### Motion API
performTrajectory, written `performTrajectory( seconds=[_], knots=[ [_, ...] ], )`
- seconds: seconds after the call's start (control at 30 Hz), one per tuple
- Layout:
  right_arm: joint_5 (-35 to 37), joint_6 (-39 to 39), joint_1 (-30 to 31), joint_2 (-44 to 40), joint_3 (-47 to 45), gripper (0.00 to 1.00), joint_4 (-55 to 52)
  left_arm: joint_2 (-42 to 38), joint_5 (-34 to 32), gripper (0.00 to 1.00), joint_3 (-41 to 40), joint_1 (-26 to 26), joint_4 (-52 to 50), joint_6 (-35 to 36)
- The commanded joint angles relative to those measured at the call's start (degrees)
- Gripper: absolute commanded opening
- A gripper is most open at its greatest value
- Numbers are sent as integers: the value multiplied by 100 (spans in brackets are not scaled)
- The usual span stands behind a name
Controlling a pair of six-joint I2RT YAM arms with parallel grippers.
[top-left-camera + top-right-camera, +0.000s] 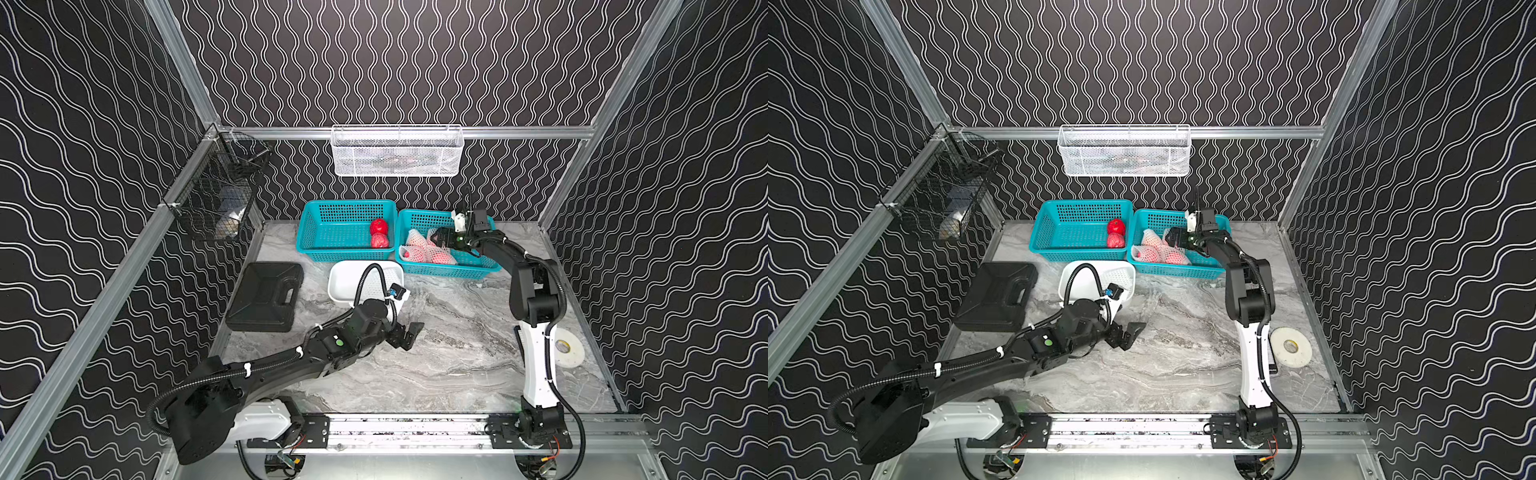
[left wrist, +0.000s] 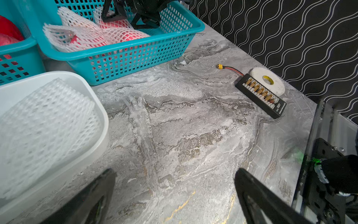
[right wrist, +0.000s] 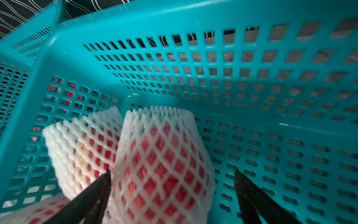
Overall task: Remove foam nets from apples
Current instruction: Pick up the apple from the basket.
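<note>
Black moulded plastic tool case [image 1: 266, 296] lies shut at the far left of the grey marble-patterned tabletop [image 1: 457, 365].

Left teal plastic lattice basket [image 1: 332, 243], at the back: two bare fruits against its right wall. A glossy deep-red apple [image 1: 379, 227] sits behind, and a mottled pinkish-red apple [image 1: 379, 241] touches it on the near side.

Smooth white plastic tub [image 1: 338, 286], in front of the two baskets: it holds one empty white foam net [image 2: 44, 126], flattened, on the tub's right side.

Left gripper [image 1: 409, 334]: well above bare tabletop, just near-right of the tub. Jaws stand wide apart, and the left wrist view shows only marble between them.

Right teal plastic lattice basket [image 1: 453, 272], just beside the left one: netted apples [image 1: 415, 239], at least three, are clustered in its left half. Pink-red skin shows through the diamond holes of their white foam sleeves.

Right gripper [image 3: 172, 172]: reaching down inside this basket. Jaws are spread wide and straddle an upright netted apple [image 3: 162, 161], not closed on it. One tip sits at the seam between that sleeve and a second netted apple [image 3: 81, 147]; whether it touches either, I cannot tell.

Far right: white tape roll [image 1: 567, 347] lies flat on the tabletop, with a black connector board [image 2: 260, 96] with gold terminals against its edge.
</note>
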Motion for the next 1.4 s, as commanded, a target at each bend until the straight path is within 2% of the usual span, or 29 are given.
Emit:
performTrajectory(
  seconds=[0.0,0.27,0.4,0.83,0.97,1.17,1.37],
  knots=[
    [-167,-69,2,197,253,100,21,90,-2,99,56,2,181,117],
    [-352,-14,-5,778,944,100,-180,132,-41,99,46,2,83,125],
    [-405,-13,-5,869,991,99,-145,136,-91,99,35,2,40,118],
    [-651,39,-24,922,957,79,39,181,-214,99,101,-2,-104,123],
    [-616,96,-50,754,866,69,166,116,-313,99,114,-2,-191,131],
    [-638,364,-128,303,470,58,625,-16,-520,99,120,2,-324,160],
    [-741,479,-181,-133,213,57,844,-160,-699,99,130,-2,-473,184]
  ],
)
